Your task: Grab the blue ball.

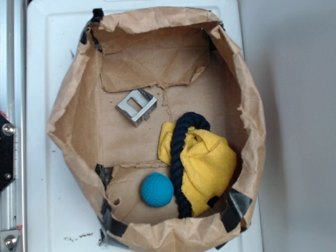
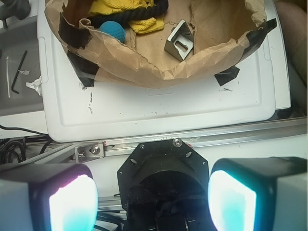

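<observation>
The approach step is only beginning: the gripper is hanging with jaws spread wide and empty over the base rail, well apart from the paper bag, while the blue ball is lying on the bag floor near its taped wall. The next move is calling for travel over the rim and a descent onto the ball. The dark rope and yellow cloth are lying just beside it, possibly touching, and the metal bracket is sitting well apart.
</observation>
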Controlling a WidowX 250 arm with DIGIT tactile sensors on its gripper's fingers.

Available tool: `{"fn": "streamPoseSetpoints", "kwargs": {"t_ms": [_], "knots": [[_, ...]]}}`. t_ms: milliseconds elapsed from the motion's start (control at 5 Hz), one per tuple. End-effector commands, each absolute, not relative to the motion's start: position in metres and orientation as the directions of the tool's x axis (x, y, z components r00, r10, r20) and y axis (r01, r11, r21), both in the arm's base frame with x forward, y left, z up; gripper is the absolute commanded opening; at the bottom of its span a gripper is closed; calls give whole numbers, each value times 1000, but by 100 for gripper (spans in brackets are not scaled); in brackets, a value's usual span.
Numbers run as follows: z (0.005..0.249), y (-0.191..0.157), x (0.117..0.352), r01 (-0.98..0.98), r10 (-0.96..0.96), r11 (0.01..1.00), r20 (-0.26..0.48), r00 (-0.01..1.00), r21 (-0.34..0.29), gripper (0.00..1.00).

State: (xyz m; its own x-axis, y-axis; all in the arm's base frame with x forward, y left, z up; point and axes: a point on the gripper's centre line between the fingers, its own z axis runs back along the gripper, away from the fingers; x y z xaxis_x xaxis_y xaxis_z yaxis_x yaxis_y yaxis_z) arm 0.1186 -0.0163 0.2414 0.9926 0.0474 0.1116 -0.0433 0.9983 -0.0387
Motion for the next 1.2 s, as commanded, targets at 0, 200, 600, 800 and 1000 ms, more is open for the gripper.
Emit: {"fn": "streamPoseSetpoints", "kwargs": {"t_ms": [0, 200, 600, 800, 1000], "knots": [[241, -16, 119, -43, 47, 998, 112, 993, -39, 100], [245, -25, 151, -64, 70, 997, 196, 978, -37, 100], [234, -10, 194, -147, 155, 987, 189, 970, -60, 100], [211, 10, 223, -126, 138, 989, 187, 973, -74, 100], [180, 38, 243, -174, 183, 983, 171, 968, -64, 100]]}}
